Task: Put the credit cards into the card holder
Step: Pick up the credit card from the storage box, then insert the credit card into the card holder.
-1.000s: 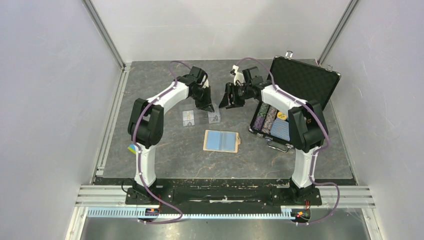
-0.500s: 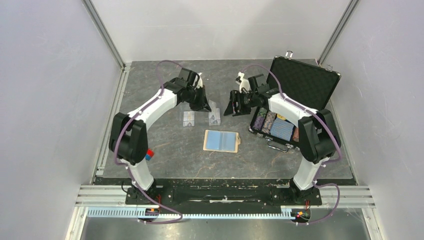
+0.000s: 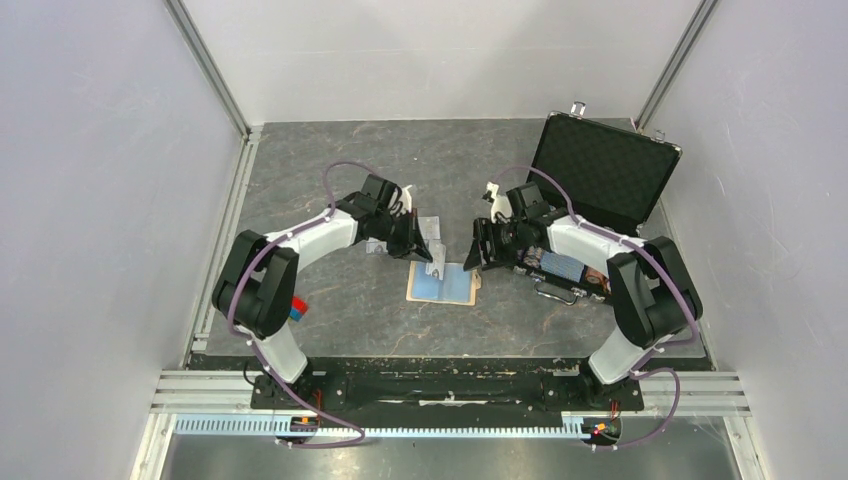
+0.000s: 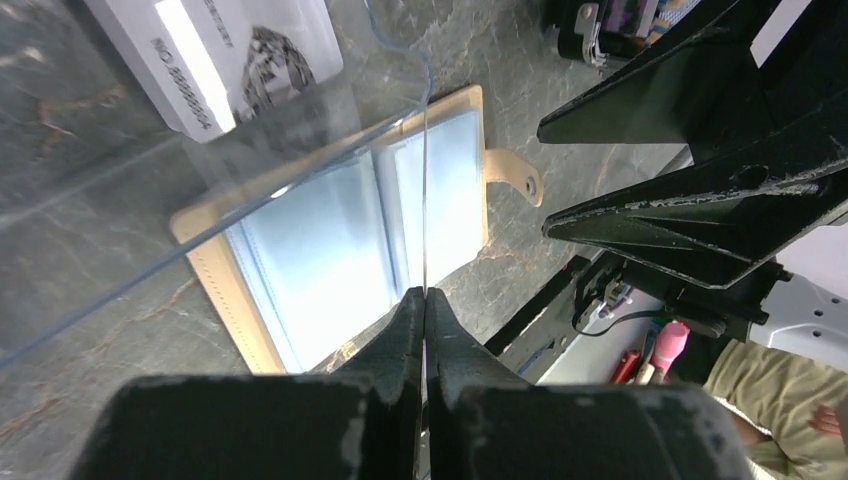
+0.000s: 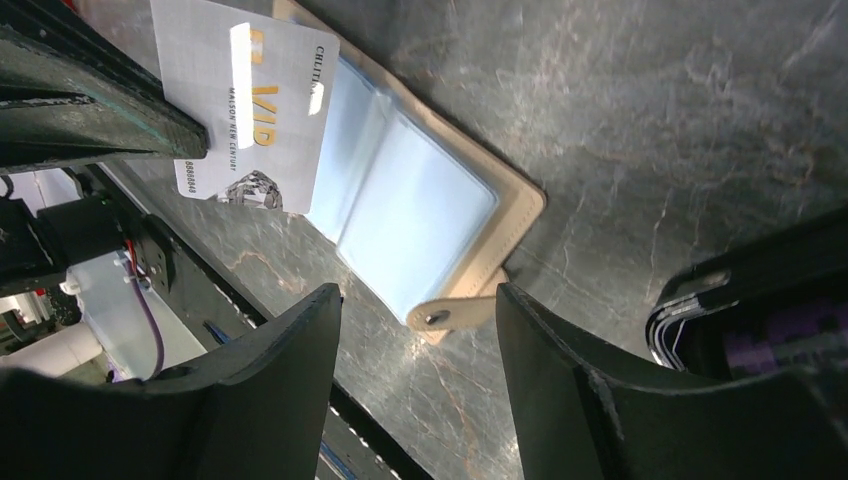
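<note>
The tan card holder (image 3: 452, 290) lies open on the dark table, its light blue pockets (image 4: 320, 250) facing up. My left gripper (image 3: 424, 249) is shut on one credit card (image 5: 250, 100), a grey-white VIP card held over the holder's left half. In the left wrist view that card is a thin edge-on line (image 4: 425, 200) rising from my left gripper (image 4: 425, 293). Another credit card (image 3: 376, 246) lies partly hidden under the left arm. My right gripper (image 3: 479, 254) hangs open just right of the holder, its jaws straddling the snap tab (image 5: 440, 315) from above, touching nothing.
A black case (image 3: 603, 168) stands open at the right, its lid up, with poker chips (image 3: 562, 266) inside, close behind the right arm. A small red-and-blue block (image 3: 297, 309) sits by the left arm's elbow. Walls and rails bound the table.
Both arms swung down toward the card holder. The left gripper lifted one card off the table and carried it over the holder. The right gripper opened a little wider and came beside the snap tab.
</note>
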`<state>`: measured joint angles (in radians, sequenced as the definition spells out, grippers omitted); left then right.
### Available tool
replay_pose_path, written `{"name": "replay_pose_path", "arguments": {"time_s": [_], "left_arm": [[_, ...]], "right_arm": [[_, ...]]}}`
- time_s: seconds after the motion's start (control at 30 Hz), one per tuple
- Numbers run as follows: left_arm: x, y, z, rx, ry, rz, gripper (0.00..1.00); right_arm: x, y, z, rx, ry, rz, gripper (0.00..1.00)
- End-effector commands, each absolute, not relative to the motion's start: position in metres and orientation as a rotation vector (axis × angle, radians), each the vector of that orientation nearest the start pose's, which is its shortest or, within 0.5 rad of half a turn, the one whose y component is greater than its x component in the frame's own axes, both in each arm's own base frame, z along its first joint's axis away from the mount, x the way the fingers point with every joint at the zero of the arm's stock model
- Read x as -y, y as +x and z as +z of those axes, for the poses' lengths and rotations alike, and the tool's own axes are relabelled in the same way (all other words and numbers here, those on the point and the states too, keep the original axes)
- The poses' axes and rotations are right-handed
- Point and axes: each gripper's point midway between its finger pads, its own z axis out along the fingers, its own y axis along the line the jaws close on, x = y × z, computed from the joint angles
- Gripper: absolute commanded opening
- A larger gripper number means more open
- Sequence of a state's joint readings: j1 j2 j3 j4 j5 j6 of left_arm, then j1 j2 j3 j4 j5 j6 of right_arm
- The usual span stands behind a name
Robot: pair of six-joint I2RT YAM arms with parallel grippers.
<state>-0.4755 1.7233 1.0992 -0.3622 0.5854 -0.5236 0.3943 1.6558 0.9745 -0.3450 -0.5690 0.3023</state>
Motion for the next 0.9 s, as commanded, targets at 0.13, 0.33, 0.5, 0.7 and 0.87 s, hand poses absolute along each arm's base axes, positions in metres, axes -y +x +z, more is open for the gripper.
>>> {"name": "replay_pose_path", "arguments": {"time_s": [0.13, 0.33, 0.5, 0.7, 0.87], "left_arm": [[0.297, 0.275, 0.088, -2.637, 0.173, -1.214, 0.02], [0.291, 0.276, 0.077, -2.667, 0.151, -1.144, 0.02], [0.281, 0.279, 0.069, -2.711, 0.121, -1.028, 0.02], [0.281, 0.276, 0.064, -2.728, 0.133, -1.022, 0.02], [0.287, 0.271, 0.062, -2.736, 0.159, -1.057, 0.02]], "right_arm": [[-0.219, 0.269, 0.057, -2.628, -0.371, 0.940, 0.60], [-0.213, 0.265, 0.047, -2.653, -0.378, 0.902, 0.60], [-0.208, 0.267, 0.041, -2.667, -0.381, 0.851, 0.56], [-0.206, 0.267, 0.035, -2.684, -0.384, 0.840, 0.51], [-0.207, 0.267, 0.033, -2.689, -0.382, 0.839, 0.45]]}}
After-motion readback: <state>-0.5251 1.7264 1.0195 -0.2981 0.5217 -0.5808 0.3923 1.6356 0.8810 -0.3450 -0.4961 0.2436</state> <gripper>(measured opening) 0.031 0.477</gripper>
